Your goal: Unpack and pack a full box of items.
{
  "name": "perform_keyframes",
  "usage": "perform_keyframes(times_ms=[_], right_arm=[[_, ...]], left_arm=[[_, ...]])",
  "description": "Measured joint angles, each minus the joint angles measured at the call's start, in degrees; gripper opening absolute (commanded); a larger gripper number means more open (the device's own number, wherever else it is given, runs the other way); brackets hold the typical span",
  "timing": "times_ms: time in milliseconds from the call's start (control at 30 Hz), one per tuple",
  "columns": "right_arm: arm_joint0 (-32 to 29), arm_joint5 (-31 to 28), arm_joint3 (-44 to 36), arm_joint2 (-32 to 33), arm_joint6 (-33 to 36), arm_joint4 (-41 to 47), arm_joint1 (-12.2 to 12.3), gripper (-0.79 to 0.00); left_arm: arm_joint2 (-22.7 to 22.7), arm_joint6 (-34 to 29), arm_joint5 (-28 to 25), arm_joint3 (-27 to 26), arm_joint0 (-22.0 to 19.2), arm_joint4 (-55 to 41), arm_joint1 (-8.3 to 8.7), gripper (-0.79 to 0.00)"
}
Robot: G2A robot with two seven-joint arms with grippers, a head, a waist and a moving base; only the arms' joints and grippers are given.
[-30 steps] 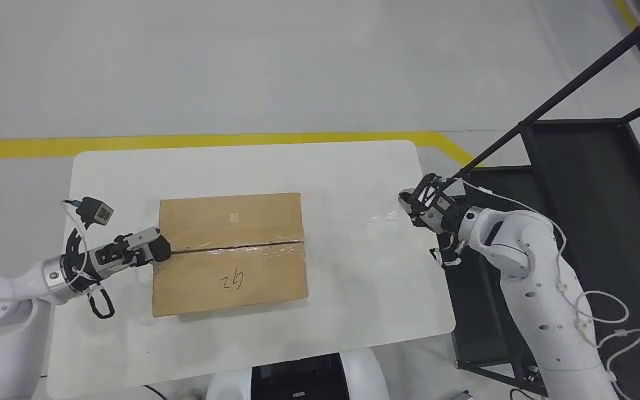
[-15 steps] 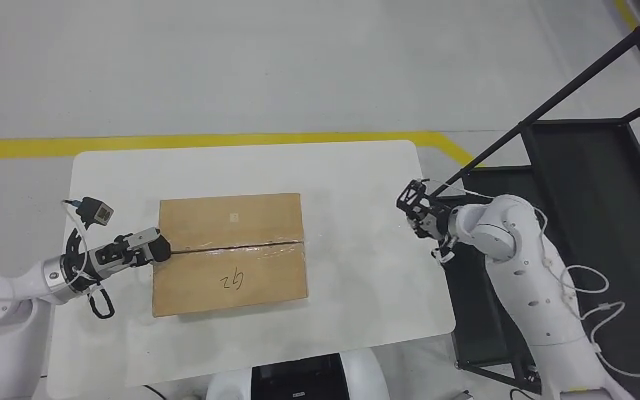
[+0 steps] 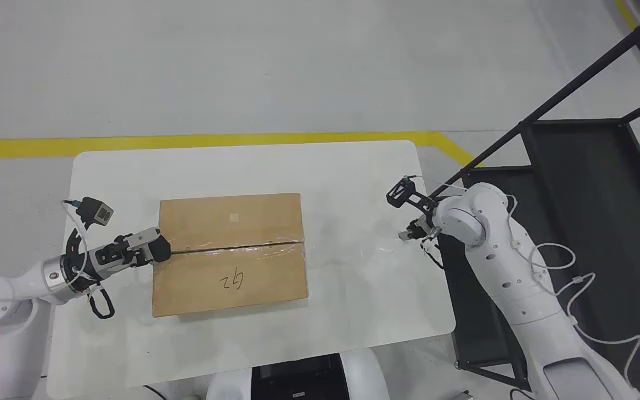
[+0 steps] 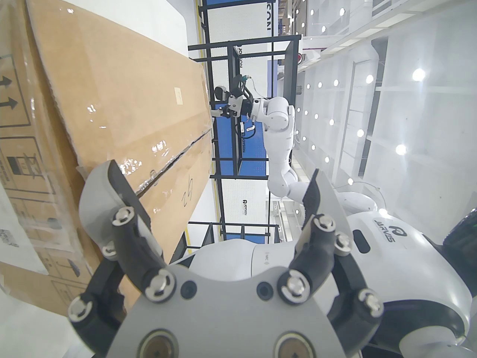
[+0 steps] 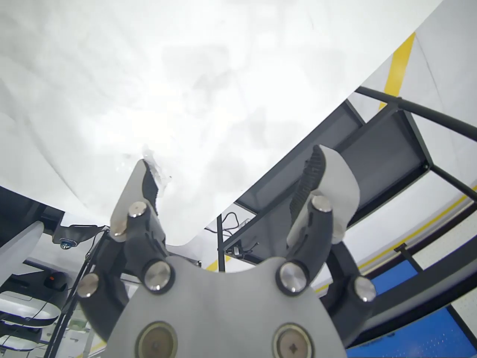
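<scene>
The box (image 3: 230, 255) sits shut on the left half of the worktop (image 3: 350, 290). Its 2 flaps meet at a taped seam (image 3: 235, 243) running left to right, and the tape looks ragged.

My left gripper (image 3: 160, 247) is at the box's left end, level with that seam. In its wrist view the jaws are spread with nothing between them (image 4: 212, 173). 1 finger (image 4: 108, 195) lies right by the cardboard's top edge, though I cannot tell if it presses.

My right gripper (image 3: 405, 213) hangs near the worktop's right edge, well apart from the box. Its jaws are likewise spread and empty (image 5: 231, 158), and a clear scrap (image 5: 156, 173), maybe tape, clings at 1 fingertip.

My worries from here:
- **Sliding:** nothing braces the far end, so a push or pry from the left could skate the box rightward instead of parting the flaps.
- **Tearing:** a finger dug in off the seam could rip cardboard rather than tape, which would spoil the repacking.
- **Fouling:** that sticky scrap could drag on whatever the right gripper takes next.
- **Collision:** the right arm works close to the black rack (image 3: 580, 170) beside the worktop, so a wide swing could strike it.
</scene>
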Motion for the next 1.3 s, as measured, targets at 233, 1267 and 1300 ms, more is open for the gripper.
perform_keyframes(times_ms=[233, 1267, 1300], right_arm=[[0.9, 6.0, 2.4, -0.7, 2.6, -4.2, 0.0, 0.000], [-4.2, -4.1, -2.1, -0.8, 0.9, -2.2, 1.0, 0.000], [-4.6, -5.7, -2.4, -1.3, 0.6, -2.4, 1.0, 0.000]], left_arm=[[0.0, 0.0, 0.0, 0.0, 0.0, 0.0, 0.00, 0.000], [0.0, 0.0, 0.0, 0.0, 0.0, 0.0, 0.00, 0.000], [0.0, 0.0, 0.0, 0.0, 0.0, 0.0, 0.00, 0.000]])
